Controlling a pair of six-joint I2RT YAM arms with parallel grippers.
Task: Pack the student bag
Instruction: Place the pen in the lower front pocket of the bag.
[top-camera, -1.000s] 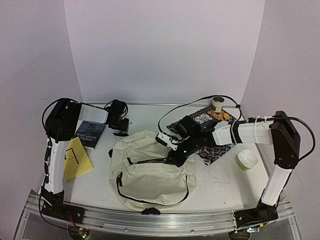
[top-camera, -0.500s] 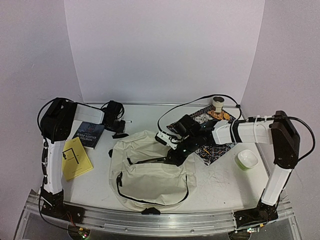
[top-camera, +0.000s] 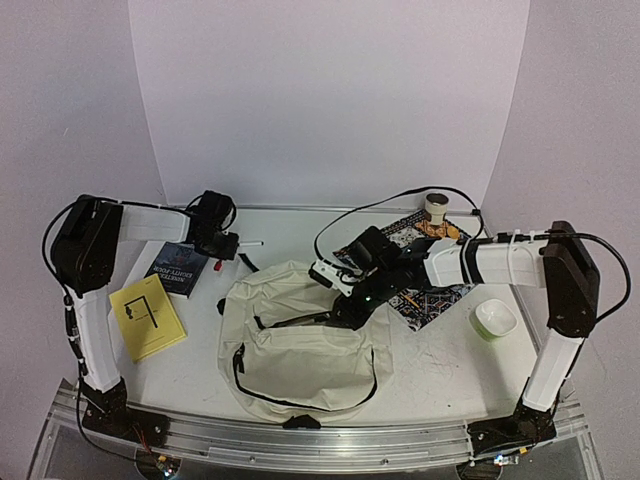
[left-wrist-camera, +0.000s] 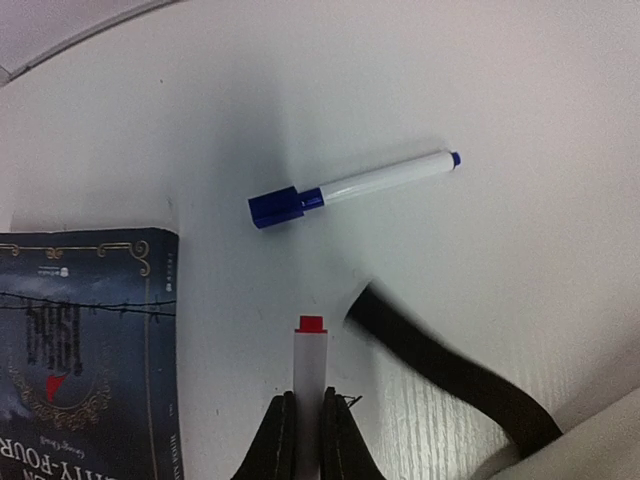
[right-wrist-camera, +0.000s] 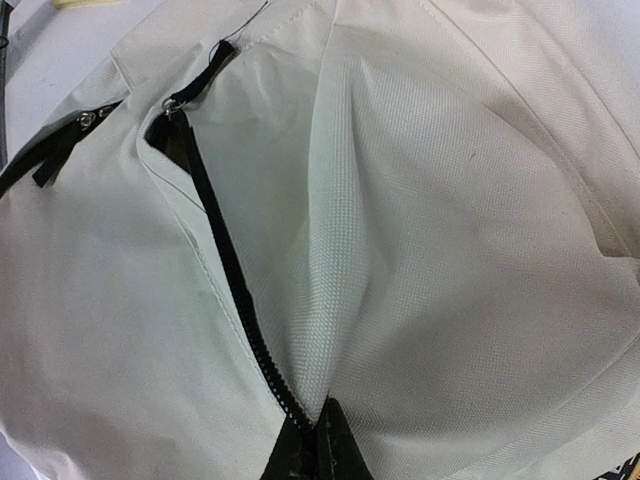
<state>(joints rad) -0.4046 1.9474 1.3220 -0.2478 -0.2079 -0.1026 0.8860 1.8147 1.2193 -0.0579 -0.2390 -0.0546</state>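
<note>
Right wrist: bag (right-wrist-camera: 450, 250) in right hand (right-wrist-camera: 312, 442)

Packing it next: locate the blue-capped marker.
Left wrist view: the blue-capped marker lies on the table, right of the dark-blue book, beyond the left hand's red-tipped marker.

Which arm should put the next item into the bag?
Left. The left gripper is shut on a red-tipped marker; the right gripper is pinching the student bag at its zipper.

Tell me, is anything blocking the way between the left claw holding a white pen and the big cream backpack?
Nothing visible blocks it. Between the left gripper, shut on the white red-tipped marker, and the cream fabric backpack lies only the bag's own flat black strap. The blue-capped white marker lies beside that path.
</note>
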